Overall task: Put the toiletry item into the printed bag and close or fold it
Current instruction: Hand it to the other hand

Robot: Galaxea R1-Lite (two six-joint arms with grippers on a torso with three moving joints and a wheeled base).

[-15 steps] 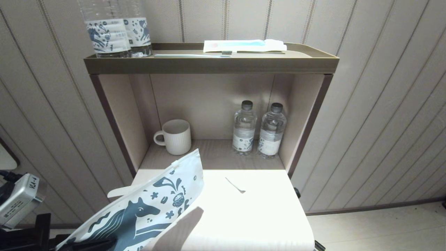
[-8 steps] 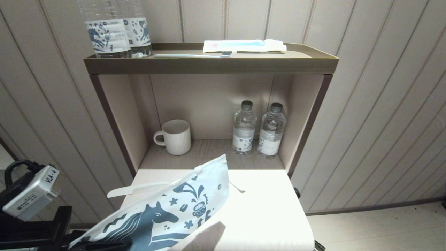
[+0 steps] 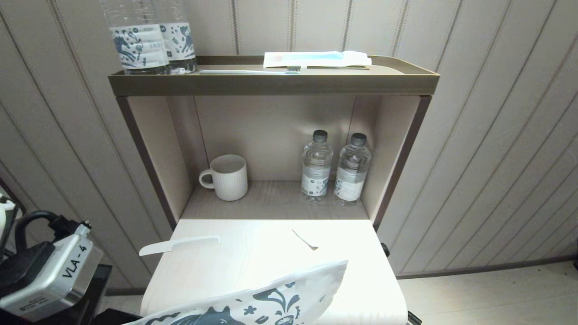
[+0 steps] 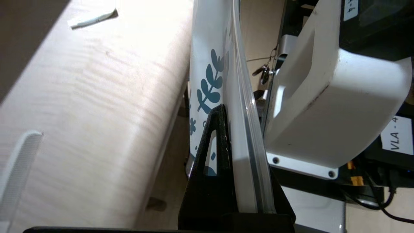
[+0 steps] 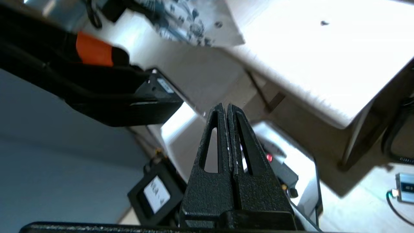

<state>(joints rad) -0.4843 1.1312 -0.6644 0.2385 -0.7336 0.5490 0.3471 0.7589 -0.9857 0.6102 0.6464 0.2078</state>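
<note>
The shelf unit [image 3: 271, 83] stands against the panelled wall, its top tray holding two clear bottles [image 3: 149, 38], a pale blue toothbrush [image 3: 250, 71] and a white packet [image 3: 316, 58]. In its open compartment sit a ribbed mug [image 3: 228, 177] and two more small bottles [image 3: 334, 167]. In front lies the pale desk [image 3: 253, 271]. The printed bag [image 3: 271, 302] hangs tilted over the desk's near edge, one corner pointing up toward the right. The left claw [image 4: 237, 155] is clamped on the bag's sealed edge, above the desk's near left side. The right claw [image 5: 227, 113] is held high beside the desk, its fingers pressed together on nothing. The white comb [image 3: 178, 245] lies flat on the desk near its far left corner, apart from the bag, handle pointing left
</note>
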